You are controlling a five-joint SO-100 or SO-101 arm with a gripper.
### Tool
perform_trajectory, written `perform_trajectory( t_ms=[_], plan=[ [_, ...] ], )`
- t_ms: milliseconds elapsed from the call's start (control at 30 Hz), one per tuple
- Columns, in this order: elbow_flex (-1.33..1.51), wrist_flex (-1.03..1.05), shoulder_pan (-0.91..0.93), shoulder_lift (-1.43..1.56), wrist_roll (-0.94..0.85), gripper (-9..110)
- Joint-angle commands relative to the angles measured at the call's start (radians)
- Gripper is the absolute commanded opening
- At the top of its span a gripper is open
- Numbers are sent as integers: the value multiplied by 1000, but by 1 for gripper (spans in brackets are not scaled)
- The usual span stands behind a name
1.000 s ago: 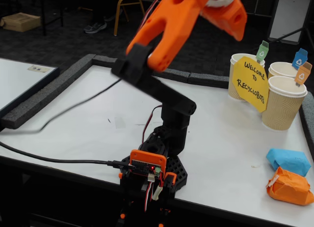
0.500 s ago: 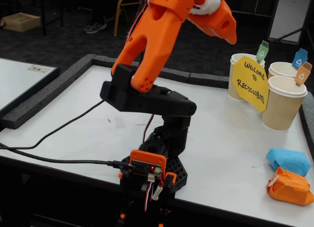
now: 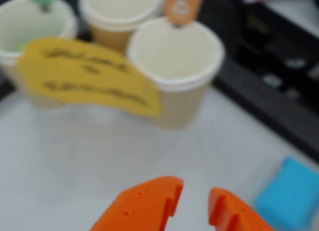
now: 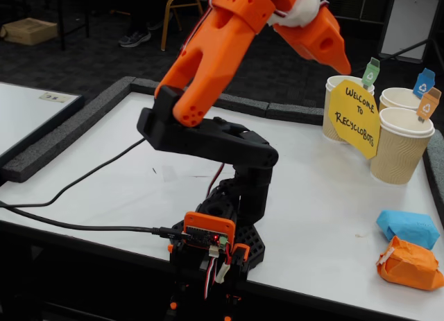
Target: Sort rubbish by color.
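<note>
Orange gripper [image 3: 192,203]: its two fingertips enter the wrist view from the bottom edge with a clear gap between them and nothing in the gap, so the jaws stand apart and empty; in the fixed view its tip [image 4: 341,61] hangs high in the air, pointing down to the right toward the cups.
Arm: black lower links and orange upper links rise from a base [image 4: 211,241] at the near edge of the white table [image 4: 312,217].
Blue wad [image 4: 408,228]: lies on the table at the near right in the fixed view, well below and apart from the gripper; in the wrist view it [image 3: 289,198] shows at the lower right, blurred.
Orange wad [image 4: 411,263]: on the table just nearer than the blue wad and close against it, with a strip of white tape on its left end.
Green wad: cannot tell where it is; a faint green patch shows inside the left cup in the wrist view, too blurred to name.
Paper cups: three beige ribbed cups stand together at the far right of the table, one with a green tag [image 4: 371,73], one with a blue tag [image 4: 424,82], one with an orange tag [image 4: 429,103].
Yellow sign [image 4: 354,117]: leans in front of the cups, hand-lettered; in the wrist view it [image 3: 89,76] is blurred.
Foam border [image 4: 76,127]: dark strips edge the far and left sides of the table.
Cables [image 4: 76,189]: black leads run from the left to the base.
</note>
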Motion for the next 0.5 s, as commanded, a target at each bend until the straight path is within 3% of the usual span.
perform_trajectory(
  t_ms=[0, 467],
  plan=[
    [-2, -35, 118, -12, 14, 0],
    [69, -147, 483, -60, 14, 0]
  ],
)
